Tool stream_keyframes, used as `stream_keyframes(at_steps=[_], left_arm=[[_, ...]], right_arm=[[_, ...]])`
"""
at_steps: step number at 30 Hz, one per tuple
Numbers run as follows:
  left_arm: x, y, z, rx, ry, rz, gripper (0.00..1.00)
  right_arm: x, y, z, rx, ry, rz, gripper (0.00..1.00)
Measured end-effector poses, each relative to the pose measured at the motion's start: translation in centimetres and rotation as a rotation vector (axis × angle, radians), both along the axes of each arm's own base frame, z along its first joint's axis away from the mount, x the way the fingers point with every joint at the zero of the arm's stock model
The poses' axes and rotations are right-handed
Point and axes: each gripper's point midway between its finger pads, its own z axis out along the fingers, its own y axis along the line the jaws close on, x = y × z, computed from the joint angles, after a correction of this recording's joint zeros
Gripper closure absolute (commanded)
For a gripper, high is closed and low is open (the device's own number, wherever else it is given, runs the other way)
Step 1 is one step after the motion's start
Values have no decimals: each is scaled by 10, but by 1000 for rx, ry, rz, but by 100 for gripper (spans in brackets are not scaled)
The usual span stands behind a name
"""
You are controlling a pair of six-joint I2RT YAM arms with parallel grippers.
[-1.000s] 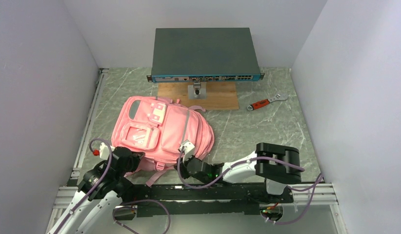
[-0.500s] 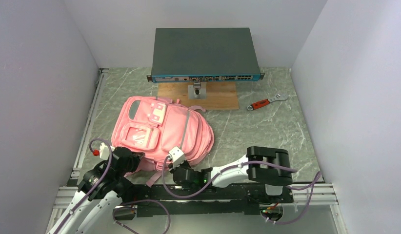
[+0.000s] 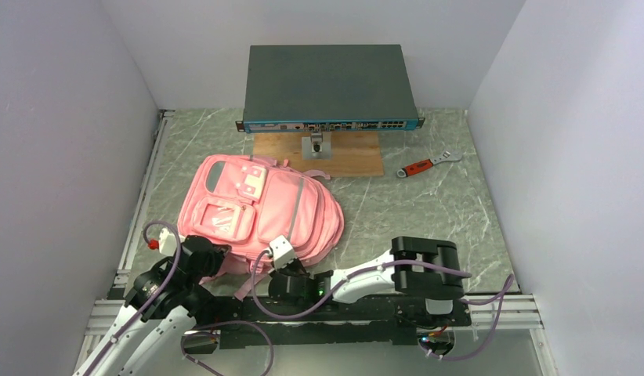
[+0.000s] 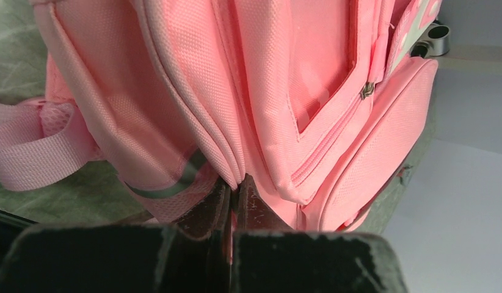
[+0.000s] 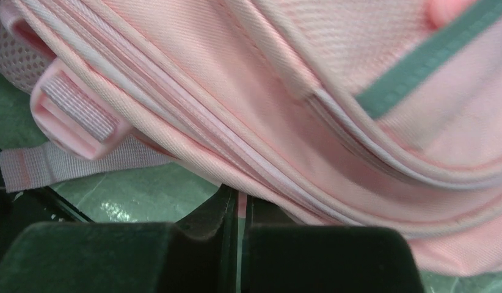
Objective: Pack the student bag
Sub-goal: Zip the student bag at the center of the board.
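Note:
The student bag (image 3: 256, 207), a light-pink backpack, lies flat at the left middle of the table with its front pockets up. My left gripper (image 3: 217, 258) is at the bag's near-left corner. In the left wrist view the gripper (image 4: 236, 182) is shut on a fold of the bag's fabric (image 4: 297, 91). My right gripper (image 3: 265, 274) reaches left along the bag's near edge. In the right wrist view the gripper (image 5: 239, 195) is shut, with a sliver of pink bag edge (image 5: 297, 91) between the jaws. A pink strap (image 5: 53, 162) lies on the table beside it.
A grey network switch (image 3: 328, 86) stands at the back on a wooden board (image 3: 350, 157). A red-handled wrench (image 3: 425, 164) lies to the right of the board. White walls close in both sides, and a metal rail (image 3: 507, 309) runs along the near edge.
My right gripper has shut on the bag's near edge, near its middle. The left arm and the bag have stayed put.

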Motion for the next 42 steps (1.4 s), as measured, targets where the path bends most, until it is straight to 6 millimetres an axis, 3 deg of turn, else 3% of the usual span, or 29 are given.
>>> stream_keyframes(at_steps=[8, 12, 18, 20, 21, 24, 25, 28, 31, 32, 33, 35, 39, 42], left_arm=[[2, 16, 3, 134, 9, 5, 100], [2, 22, 4, 180, 6, 5, 100], [-2, 32, 9, 238, -2, 0, 100], [-3, 33, 11, 246, -4, 0, 100], [-3, 36, 12, 260, -3, 8, 93], [-7, 53, 19, 341, 0, 29, 41], [-9, 58, 22, 374, -1, 25, 29], [-8, 60, 41, 431, -37, -28, 12], [-6, 49, 61, 445, -85, -135, 7], [-6, 42, 66, 445, -102, -185, 0], [-6, 34, 70, 442, -123, -245, 1], [-5, 12, 80, 432, -186, -394, 1], [-8, -26, 94, 399, -302, -629, 1], [-11, -54, 102, 357, -383, -780, 1]], right_arm=[[-13, -42, 20, 48, 28, 13, 100], [-17, -70, 18, 45, 64, -28, 100], [11, -123, 23, 42, 47, -236, 100], [13, -126, 23, 25, 34, -247, 100], [15, -131, 22, 3, 19, -257, 100], [19, -144, 15, -58, -8, -226, 100], [18, -148, 14, -60, -9, -200, 100], [13, -151, 11, -3, 40, -95, 100], [21, -148, 21, 105, 112, -53, 85], [23, -144, 27, 146, 130, -37, 73], [23, -139, 34, 181, 145, -12, 61], [11, -125, 47, 248, 185, 87, 49], [-7, -106, 64, 351, 248, 229, 43], [-16, -97, 54, 372, 316, 286, 43]])
